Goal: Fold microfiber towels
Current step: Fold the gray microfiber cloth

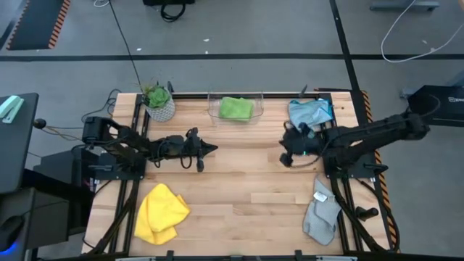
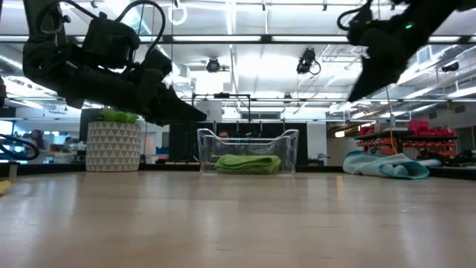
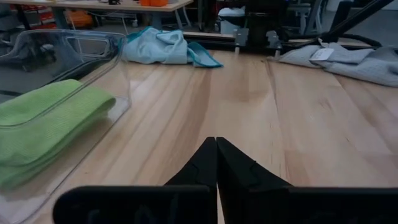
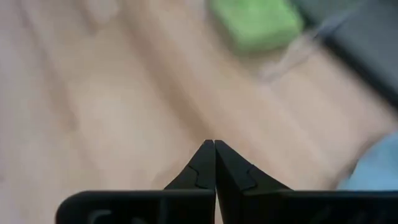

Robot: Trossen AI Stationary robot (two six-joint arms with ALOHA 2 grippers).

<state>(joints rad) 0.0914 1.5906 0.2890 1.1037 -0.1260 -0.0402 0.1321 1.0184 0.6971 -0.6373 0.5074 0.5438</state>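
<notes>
The green towel (image 1: 236, 108) lies folded inside the clear bin (image 1: 255, 116) at the table's far edge; it also shows in the left wrist view (image 3: 43, 121). The light blue towel (image 1: 310, 111) lies bunched at the far right. The grey towel (image 1: 321, 212) lies crumpled at the near right. The yellow towel (image 1: 161, 212) lies crumpled at the near left. My left gripper (image 1: 212, 149) is shut and empty above the table's middle left. My right gripper (image 1: 284, 156) is shut and empty above the table, right of centre, near the blue towel.
A potted plant (image 1: 158, 101) in a white patterned pot stands at the far left corner. Bare wood lies in the middle of the table between the two grippers.
</notes>
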